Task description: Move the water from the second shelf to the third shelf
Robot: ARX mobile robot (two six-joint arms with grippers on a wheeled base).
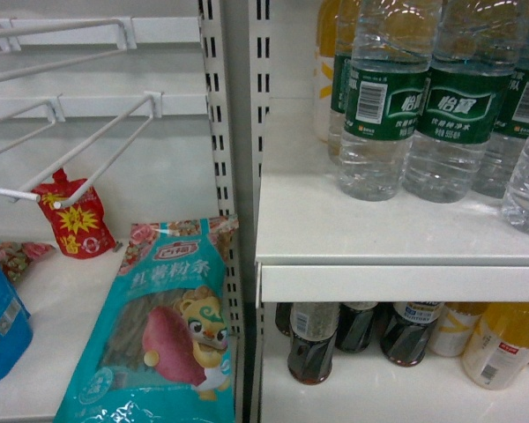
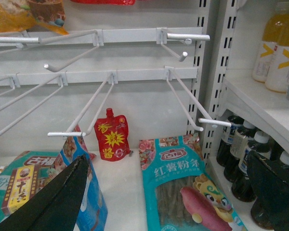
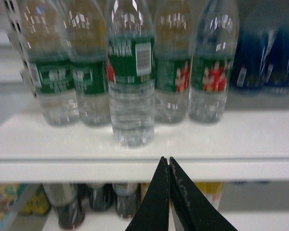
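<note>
A row of water bottles (image 1: 383,106) stood on the white shelf (image 1: 397,238) at the right of the head view, none of them yet moved, as the robot faced the store rack. Below it, dark cola bottles (image 1: 313,344) and yellow drink bottles (image 1: 502,344) filled the next shelf down. In the right wrist view, the right gripper (image 3: 169,166) hung in front of the shelf edge with its fingers pressed together and holding nothing, pointed at the nearest bottle, which stood a little forward of the row. The left gripper (image 2: 173,192) hung over the left bay with its fingers spread wide and empty, above a teal noodle packet (image 2: 183,192); a red sauce pouch (image 2: 111,137) leaned against the back panel beneath the bare wire hooks (image 2: 183,103). Judged from these pictures, the job was barely started: no bottle had been grasped, and the reach, the grip, the lift and the placing on the third shelf all remained.
</note>
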